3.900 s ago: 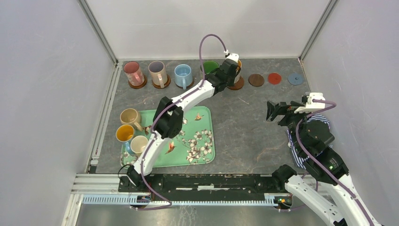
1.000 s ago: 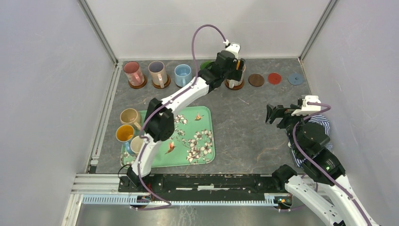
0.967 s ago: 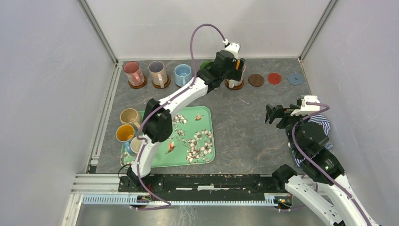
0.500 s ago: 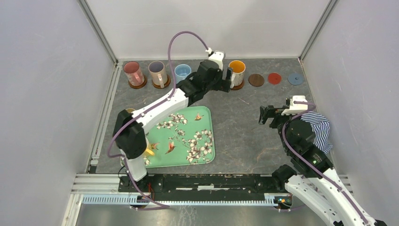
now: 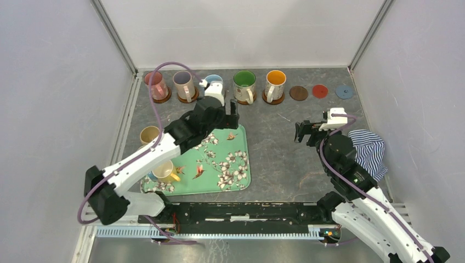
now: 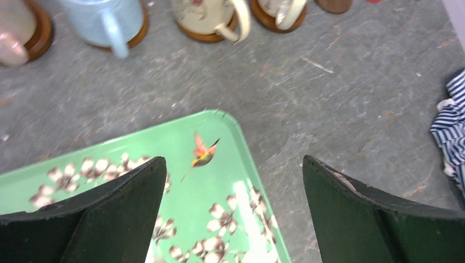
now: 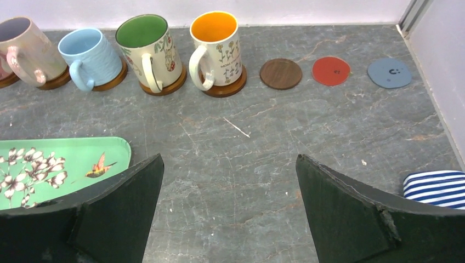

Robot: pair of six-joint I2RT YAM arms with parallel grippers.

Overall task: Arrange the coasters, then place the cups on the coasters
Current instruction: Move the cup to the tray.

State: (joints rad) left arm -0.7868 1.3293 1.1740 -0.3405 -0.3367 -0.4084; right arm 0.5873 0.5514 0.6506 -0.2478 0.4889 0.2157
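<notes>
Along the back stand pink [image 5: 156,85], lilac [image 5: 183,85], light blue [image 7: 90,52], green [image 5: 244,85] and orange [image 5: 274,83] cups, each on a wooden coaster. To their right lie bare dark brown [image 5: 299,92], red [image 5: 319,91] and blue-grey [image 5: 344,91] coasters. A tan cup [image 5: 149,134] and a yellow-handled cup [image 5: 164,171] sit at the green tray's [image 5: 230,164] left side. My left gripper [image 5: 222,107] hangs open and empty over the tray's far right corner [image 6: 225,118]. My right gripper [image 5: 307,131] is open over bare table [image 7: 230,164].
A blue-striped cloth [image 5: 367,150] lies at the right beside my right arm. The left arm's links cross the tray's left half and hide part of it. Grey walls and metal posts close in the back and sides.
My left gripper opened off the orange cup, leaving it on its coaster, and drew back towards the tray. My right gripper shifted left and slightly forward.
</notes>
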